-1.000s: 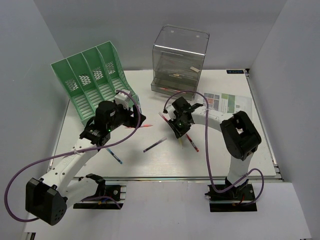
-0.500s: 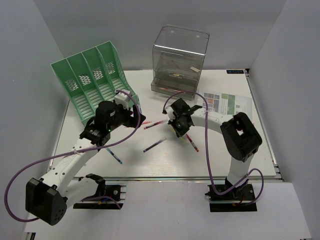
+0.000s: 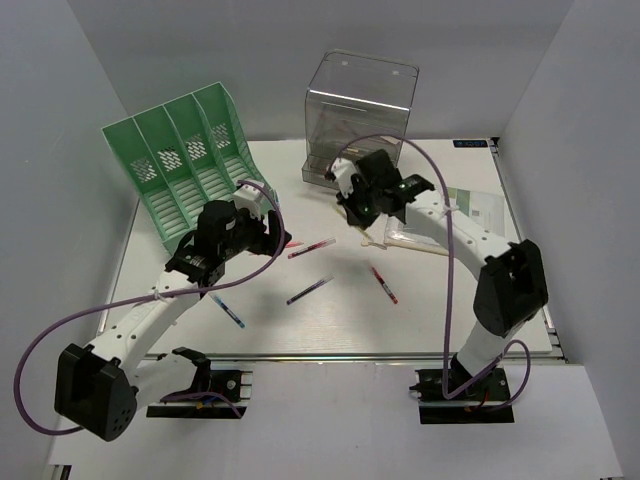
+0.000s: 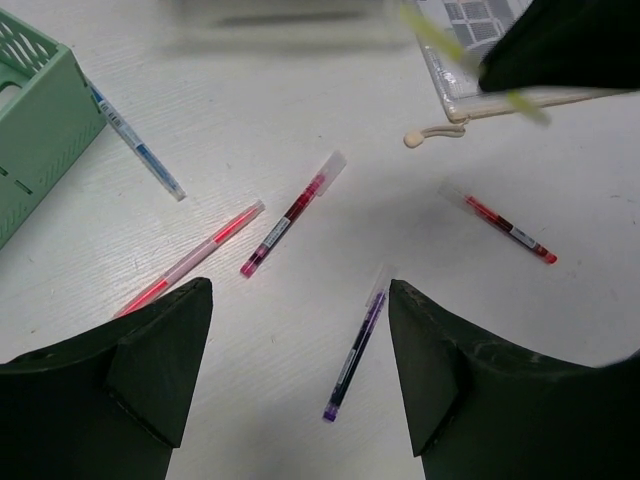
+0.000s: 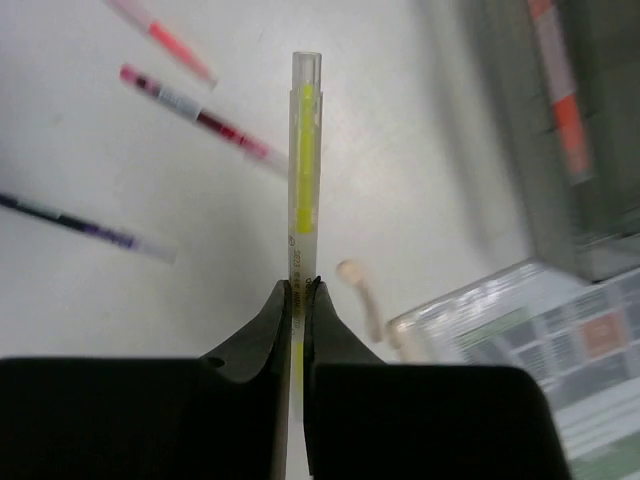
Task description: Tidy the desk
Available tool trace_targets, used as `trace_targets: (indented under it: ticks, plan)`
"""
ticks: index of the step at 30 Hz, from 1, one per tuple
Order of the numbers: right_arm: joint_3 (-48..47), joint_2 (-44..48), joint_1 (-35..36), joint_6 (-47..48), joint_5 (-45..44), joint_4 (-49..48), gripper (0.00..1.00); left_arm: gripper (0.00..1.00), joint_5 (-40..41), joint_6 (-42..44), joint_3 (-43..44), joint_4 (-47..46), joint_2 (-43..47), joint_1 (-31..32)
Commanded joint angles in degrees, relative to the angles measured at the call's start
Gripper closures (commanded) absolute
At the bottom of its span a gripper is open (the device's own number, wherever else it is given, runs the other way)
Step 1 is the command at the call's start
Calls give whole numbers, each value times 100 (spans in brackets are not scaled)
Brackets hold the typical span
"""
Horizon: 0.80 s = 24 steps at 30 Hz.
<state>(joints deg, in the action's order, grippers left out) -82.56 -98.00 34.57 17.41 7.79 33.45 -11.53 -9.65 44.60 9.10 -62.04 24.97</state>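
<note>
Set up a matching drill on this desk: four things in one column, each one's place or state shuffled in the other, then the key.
Things
1. clear pen with yellow ink
2. green slotted plastic file rack
3. clear plastic drawer box
4. slim pen with purple ink

Place or state
A. standing at the back left of the flat white desk
B. lying loose on the bare desk
C. pinched in the shut jaws of the right gripper
D. standing at the back of the desk, near the middle

Pairs: 1-C, 2-A, 3-D, 4-B
</note>
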Motion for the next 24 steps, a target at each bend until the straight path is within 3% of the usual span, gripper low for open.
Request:
trace_targets:
  ticks: [1,6,12,24]
  plan:
    - [-558,185,-55,912,-339,-294,100,19,-16,51,84,48,-71,8]
    - [-1041,-272,-64,2193,-990,-1024,100,19,54,60,102,92,-177,8]
    - [-1262,-729,-169,3188,-1016,-1938,100,19,125,77,119,135,-264,8]
    - [-1807,-1696,-407,4095,-1166,-2598,100,19,125,86,137,171,-317,8]
